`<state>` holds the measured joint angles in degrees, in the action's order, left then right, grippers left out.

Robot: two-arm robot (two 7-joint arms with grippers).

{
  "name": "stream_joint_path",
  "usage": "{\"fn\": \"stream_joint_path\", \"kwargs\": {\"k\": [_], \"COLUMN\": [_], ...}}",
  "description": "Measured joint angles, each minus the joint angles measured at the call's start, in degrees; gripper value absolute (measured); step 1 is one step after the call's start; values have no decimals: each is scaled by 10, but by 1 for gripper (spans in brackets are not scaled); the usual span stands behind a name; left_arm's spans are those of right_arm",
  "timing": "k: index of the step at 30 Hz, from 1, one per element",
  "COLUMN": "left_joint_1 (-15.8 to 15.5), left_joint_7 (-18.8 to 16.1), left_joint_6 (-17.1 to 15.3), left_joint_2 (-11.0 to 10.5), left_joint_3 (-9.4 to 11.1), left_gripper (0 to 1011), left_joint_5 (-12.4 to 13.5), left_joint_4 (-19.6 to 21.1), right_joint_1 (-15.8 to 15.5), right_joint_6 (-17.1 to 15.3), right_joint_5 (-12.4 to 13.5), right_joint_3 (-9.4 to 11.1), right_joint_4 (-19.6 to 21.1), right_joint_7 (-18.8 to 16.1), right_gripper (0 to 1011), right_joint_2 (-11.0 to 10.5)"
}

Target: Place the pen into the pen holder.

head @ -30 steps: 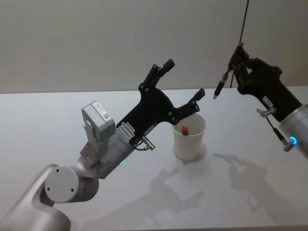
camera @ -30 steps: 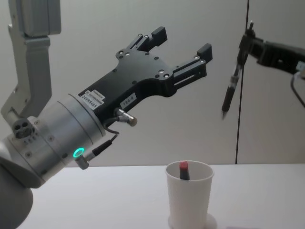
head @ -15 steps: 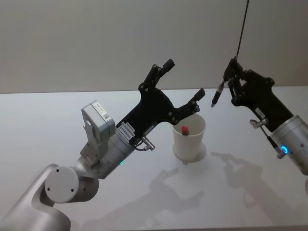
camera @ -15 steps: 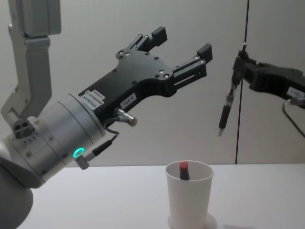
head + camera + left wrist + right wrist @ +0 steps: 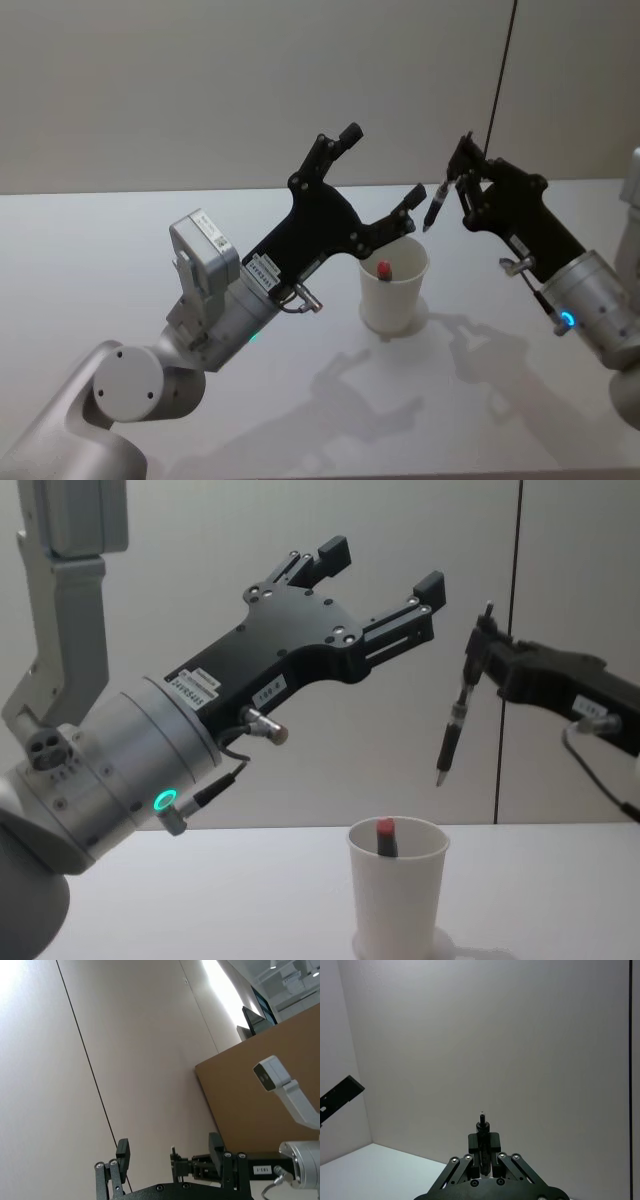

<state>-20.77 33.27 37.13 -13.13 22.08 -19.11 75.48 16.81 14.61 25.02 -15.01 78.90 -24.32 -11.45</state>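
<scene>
— Pen [image 5: 452, 730] first: where do you see it?

— Your right gripper [image 5: 478, 645] pinches its upper end, so the pen hangs tip down, slightly tilted, in the air above the pen holder [image 5: 397, 885] and a little to its right in the chest view. It touches nothing else. In the head view the pen [image 5: 436, 204] shows beside a fingertip of the left gripper [image 5: 380, 165], near the cup's far rim.

— What is hidden from you?

— The cup's inside, mostly. A red-capped item [image 5: 385, 837] stands in it, and you see just its top above the rim. In the right wrist view the fingers [image 5: 492, 1142] cover the pen apart from its end [image 5: 482, 1121].

— Count things for me.

— Two pens or markers, if the red-capped one counts, one cup, two grippers.

— And the left gripper?

— Spread wide and holding nothing, raised above the table [image 5: 120, 240] to the left of the cup. The left wrist view adds the right gripper [image 5: 190, 1165] beyond the left fingers [image 5: 122, 1152], with the wall behind.
</scene>
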Motion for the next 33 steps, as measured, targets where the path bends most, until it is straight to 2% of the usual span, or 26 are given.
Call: {"fn": "stream_joint_path", "kwargs": {"k": [15,21,22,26,32,33], "left_joint_1": [0,0,0,0,0,0], "left_joint_7": [0,0,0,0,0,0], "left_joint_6": [0,0,0,0,0,0], "left_joint_2": [0,0,0,0,0,0], "left_joint_3": [0,0,0,0,0,0], "left_gripper": [1000,1000,1000,1000,1000,1000], "left_joint_5": [0,0,0,0,0,0], "left_joint_4": [0,0,0,0,0,0], "right_joint_1": [34,48,49,53,58,59], "right_joint_6": [24,31,31,34,36,37], "right_joint_5": [-37,-51,-52,-55,-57,-58], "right_joint_3": [-16,-22,-22,-24,-26,-26], "right_joint_4": [-82,-118,-121,-133,-144,-146], "right_joint_7": [2,3,3,3,2,2], "right_gripper": [118,306,306,464,619,687], "right_joint_2": [27,37,38,41,44,45]}}
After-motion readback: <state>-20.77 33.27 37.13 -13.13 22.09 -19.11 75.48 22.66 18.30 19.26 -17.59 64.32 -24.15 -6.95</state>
